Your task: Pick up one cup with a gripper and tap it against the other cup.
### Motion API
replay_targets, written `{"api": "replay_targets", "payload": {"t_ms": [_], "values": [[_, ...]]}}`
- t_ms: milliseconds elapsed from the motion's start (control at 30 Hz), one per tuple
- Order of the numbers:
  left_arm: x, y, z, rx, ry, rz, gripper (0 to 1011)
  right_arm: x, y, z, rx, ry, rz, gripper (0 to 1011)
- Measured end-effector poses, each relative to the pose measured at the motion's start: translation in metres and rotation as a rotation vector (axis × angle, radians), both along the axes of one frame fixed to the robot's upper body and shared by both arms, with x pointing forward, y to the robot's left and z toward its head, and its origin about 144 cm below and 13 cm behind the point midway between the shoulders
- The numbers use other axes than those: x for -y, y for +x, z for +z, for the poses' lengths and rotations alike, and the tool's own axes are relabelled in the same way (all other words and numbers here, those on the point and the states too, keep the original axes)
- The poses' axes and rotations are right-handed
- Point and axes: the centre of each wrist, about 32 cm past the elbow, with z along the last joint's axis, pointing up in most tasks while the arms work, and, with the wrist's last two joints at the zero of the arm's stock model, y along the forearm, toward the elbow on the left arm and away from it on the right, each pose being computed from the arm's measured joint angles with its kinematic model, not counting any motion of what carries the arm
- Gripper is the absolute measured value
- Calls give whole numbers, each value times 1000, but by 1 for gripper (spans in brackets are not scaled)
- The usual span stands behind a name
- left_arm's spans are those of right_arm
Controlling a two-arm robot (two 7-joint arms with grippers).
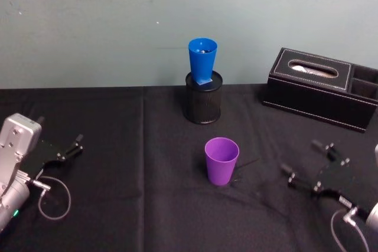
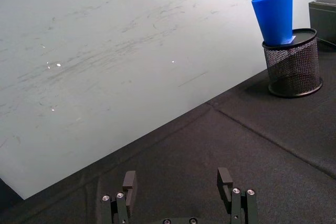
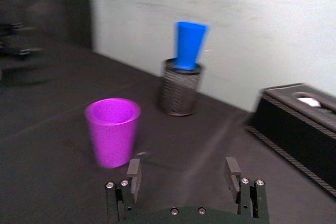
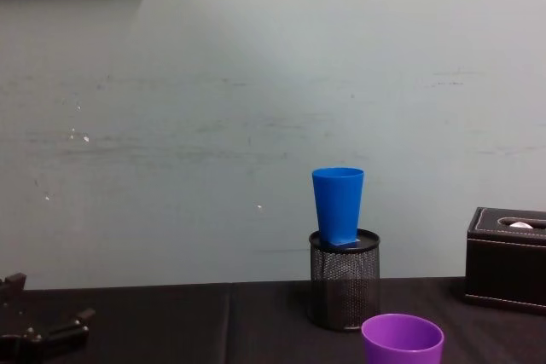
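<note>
— Black cloth is covering the desk (image 1: 118, 193), and a pale wall (image 1: 88, 28) is running behind it. Where is the purple cup (image 1: 222, 160) sitting?

— It is standing upright, mouth up, near the middle of the desk, with nothing touching it.

— And the blue cup (image 1: 202, 59)?

— It is sitting farther back, toward the wall. Its narrow base is resting on top of the upside-down black mesh pen holder (image 1: 204, 103), and it is standing upright.

— What is the right gripper (image 3: 182, 165) doing?

— It is hanging low near the desk's front right, to the right of the purple cup and apart from it. Its fingers (image 3: 134, 167) are spreading wide and gripping nothing.

— And the left gripper (image 2: 177, 177)?

— It is sitting at the desk's left side, well apart from both cups, with its fingers parted and empty too.

— Anything else?

— A black tissue box (image 1: 322, 87) is lying at the back right, near the pen holder but not touching it.
</note>
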Motion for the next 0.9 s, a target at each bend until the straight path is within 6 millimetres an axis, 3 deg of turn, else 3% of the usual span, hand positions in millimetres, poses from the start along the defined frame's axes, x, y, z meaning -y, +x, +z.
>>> {"api": "replay_targets", "payload": {"t_ms": [400,900], "values": [[0,0,0,0,0,0,1000,-16,1,-12,-85,15,158,1002],[0,0,0,0,0,0,1000,-50,35,-12,-174,66,184,1002]]}}
